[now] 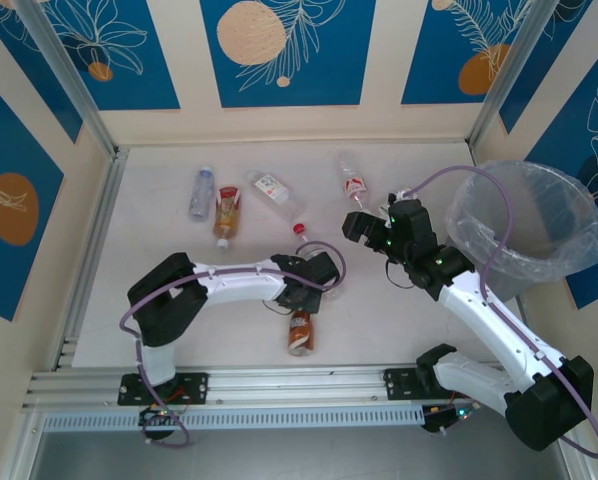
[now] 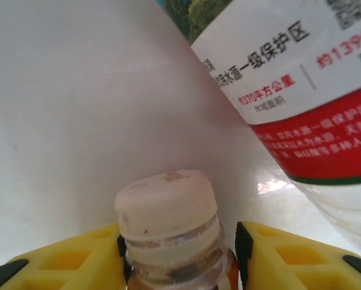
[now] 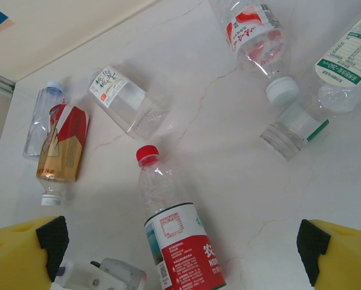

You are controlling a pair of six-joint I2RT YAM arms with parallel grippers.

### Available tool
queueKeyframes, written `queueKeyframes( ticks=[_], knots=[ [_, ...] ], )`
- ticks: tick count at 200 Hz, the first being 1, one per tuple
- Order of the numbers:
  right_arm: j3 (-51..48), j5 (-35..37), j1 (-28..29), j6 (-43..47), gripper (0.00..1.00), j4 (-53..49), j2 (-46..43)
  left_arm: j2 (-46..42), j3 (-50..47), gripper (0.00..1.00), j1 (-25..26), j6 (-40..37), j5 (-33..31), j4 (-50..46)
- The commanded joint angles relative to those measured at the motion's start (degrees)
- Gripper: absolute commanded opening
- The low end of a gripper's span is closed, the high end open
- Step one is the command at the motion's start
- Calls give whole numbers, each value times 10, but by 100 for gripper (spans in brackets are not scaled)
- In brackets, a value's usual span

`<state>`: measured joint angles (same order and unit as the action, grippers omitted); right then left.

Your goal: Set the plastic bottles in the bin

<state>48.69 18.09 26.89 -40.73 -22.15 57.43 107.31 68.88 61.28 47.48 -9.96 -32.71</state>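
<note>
- Off-white-capped brown plastic bottle sits closest to the left wrist lens. The left hand has its yellow fingers on both sides of the neck, not yet pinching it.
  - Count: one bottle between the fingers, plus one clear bottle with red-and-white label just beside it.
  - Risk: the grip would be on the narrow neck alone, so the body may swing or slip on a lift, and the neighbour could get knocked rolling.
- Right wrist: the right hand is spread wide and holds nothing, over the white table.
  - Six bottles counted: blue-capped clear bottle, red-labelled amber bottle, white-labelled clear bottle, the red-and-white-label one, red-printed clear bottle, and green-labelled capless bottle.
  - Risk: all lie on their sides, so a nudge rolls them.
- Top: one round bag-lined bin stands at the table's right, well apart from the left hand.
  - Two arms and seven bottles counted on the table. Bin contents can't be told.
  - Risk: the carry to the bin must pass the right hand, so the arms could clash.
</note>
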Motion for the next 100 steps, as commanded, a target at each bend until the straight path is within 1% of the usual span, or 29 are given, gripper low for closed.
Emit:
queueKeyframes(
  ticks=[1,19,49,74,100],
  knots=[
    [-7,15,3,-10,100,-3,-11,19,0,50,5,-7,-7,-7],
    [-8,17,3,-9,100,-4,-13,25,-1,50,5,-7,-9,-7],
    [-9,19,3,-8,99,-4,-12,16,-5,46,5,-9,-18,-4],
    [-8,19,3,-10,100,-7,-14,-15,-23,45,5,6,-51,-2],
    [2,5,3,-8,99,-19,-14,-53,-42,45,5,9,-57,24]
  ],
)
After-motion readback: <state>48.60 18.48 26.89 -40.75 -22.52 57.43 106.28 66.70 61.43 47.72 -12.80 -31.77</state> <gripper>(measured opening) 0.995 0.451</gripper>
